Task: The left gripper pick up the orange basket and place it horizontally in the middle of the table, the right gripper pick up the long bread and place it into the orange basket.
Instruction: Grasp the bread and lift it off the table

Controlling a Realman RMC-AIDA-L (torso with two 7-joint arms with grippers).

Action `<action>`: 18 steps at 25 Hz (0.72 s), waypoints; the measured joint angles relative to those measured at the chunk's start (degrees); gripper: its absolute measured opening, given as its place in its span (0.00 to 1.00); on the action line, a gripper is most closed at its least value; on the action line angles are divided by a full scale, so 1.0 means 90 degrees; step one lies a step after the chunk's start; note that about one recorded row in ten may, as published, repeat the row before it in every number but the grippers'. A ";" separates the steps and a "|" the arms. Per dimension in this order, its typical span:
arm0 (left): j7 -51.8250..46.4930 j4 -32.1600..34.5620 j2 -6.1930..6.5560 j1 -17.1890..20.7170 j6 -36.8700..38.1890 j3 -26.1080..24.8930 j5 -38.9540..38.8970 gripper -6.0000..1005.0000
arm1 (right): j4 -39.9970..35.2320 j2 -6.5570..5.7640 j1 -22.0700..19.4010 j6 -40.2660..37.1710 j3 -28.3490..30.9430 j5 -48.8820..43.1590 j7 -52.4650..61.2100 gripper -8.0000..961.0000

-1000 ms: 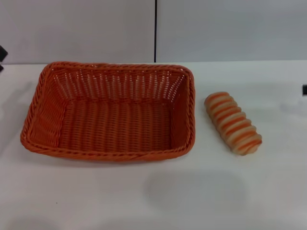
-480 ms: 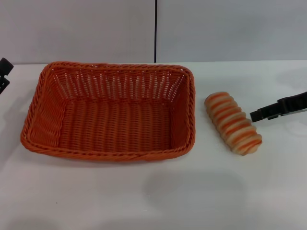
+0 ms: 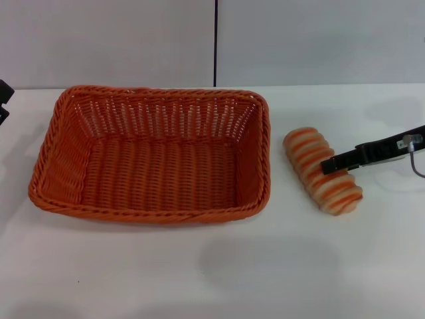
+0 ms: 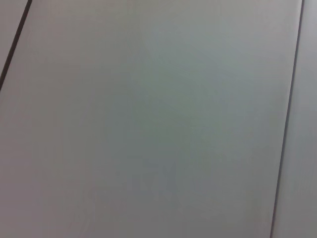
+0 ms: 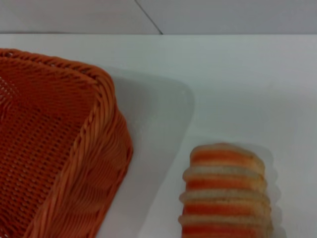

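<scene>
The orange basket (image 3: 153, 214) lies lengthwise on the white table (image 3: 265, 266), left of centre, and holds nothing. To its right the long bread (image 3: 307, 147) rests on the table at a slant. My right gripper (image 3: 327, 166) reaches in from the right edge, and its black tip is over the loaf's middle. The right wrist view shows the basket's corner (image 5: 64, 144) and one end of the bread (image 5: 225, 193), a short gap apart. Only a black sliver of my left gripper (image 3: 3, 100) shows at the far left edge, apart from the basket.
A grey wall with a dark vertical seam (image 3: 216, 43) stands behind the table. A loose grey wire (image 3: 415, 159) hangs from the right arm. The left wrist view shows only grey wall panels (image 4: 148, 124). Bare tabletop lies in front of the basket and bread.
My right gripper has come in from the right edge and moved left until its tip is over the bread. The left gripper stays at the left edge. Basket and bread have not moved.
</scene>
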 joint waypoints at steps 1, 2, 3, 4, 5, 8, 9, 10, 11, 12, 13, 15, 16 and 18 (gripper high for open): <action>0.0000 0.0000 0.0000 -0.0001 0.0000 0.0000 -0.0001 0.75 | 0.0023 0.0006 0.0000 0.0026 0.0001 0.0000 -0.0010 0.58; 0.0000 0.0000 0.0000 -0.0001 0.0000 0.0000 -0.0001 0.75 | 0.0047 0.0014 0.0001 0.0051 0.0000 0.0003 -0.0028 0.58; 0.0002 -0.0002 0.0000 -0.0002 0.0000 -0.0002 -0.0003 0.75 | 0.0061 0.0022 0.0000 0.0076 0.0004 0.0011 -0.0044 0.58; 0.0002 -0.0003 0.0000 -0.0002 0.0000 -0.0004 -0.0004 0.75 | 0.0077 0.0034 -0.0010 0.0089 0.0005 0.0054 -0.0067 0.58; 0.0003 -0.0004 0.0000 -0.0003 0.0000 -0.0006 -0.0004 0.75 | 0.0077 0.0034 -0.0010 0.0089 0.0005 0.0054 -0.0067 0.58; 0.0004 -0.0005 0.0000 -0.0006 0.0000 -0.0009 -0.0004 0.75 | 0.0067 0.0043 -0.0048 0.0111 -0.0002 0.0108 -0.0076 0.55; 0.0005 -0.0007 0.0000 -0.0017 -0.0017 -0.0030 -0.0004 0.75 | 0.0050 0.0046 -0.0058 0.0112 0.0001 0.0123 -0.0076 0.53; 0.0005 -0.0007 0.0000 -0.0021 -0.0020 -0.0051 -0.0004 0.75 | 0.0033 0.0048 -0.0069 0.0112 0.0010 0.0142 -0.0077 0.51; 0.0003 -0.0007 0.0000 -0.0024 -0.0022 -0.0077 -0.0004 0.75 | -0.0004 0.0049 -0.0083 0.0110 0.0026 0.0163 -0.0077 0.49; 0.0001 -0.0007 0.0000 -0.0024 -0.0022 -0.0084 -0.0004 0.75 | -0.0057 0.0049 -0.0108 0.0096 0.0041 0.0204 -0.0077 0.47; -0.0004 -0.0008 -0.0002 -0.0025 -0.0023 -0.0100 -0.0004 0.75 | -0.0121 0.0049 -0.0142 0.0084 0.0049 0.0270 -0.0078 0.45; -0.0007 -0.0009 -0.0006 -0.0025 -0.0026 -0.0101 -0.0004 0.75 | -0.0282 0.0049 -0.0246 0.0052 0.0028 0.0522 -0.0079 0.42; -0.0007 -0.0011 -0.0006 -0.0025 -0.0028 -0.0101 -0.0004 0.75 | -0.0362 0.0048 -0.0305 0.0029 0.0016 0.0683 -0.0079 0.41; -0.0005 -0.0017 -0.0008 -0.0025 -0.0037 -0.0109 -0.0004 0.75 | -0.0490 0.0033 -0.0414 -0.0041 0.0009 0.0977 -0.0083 0.39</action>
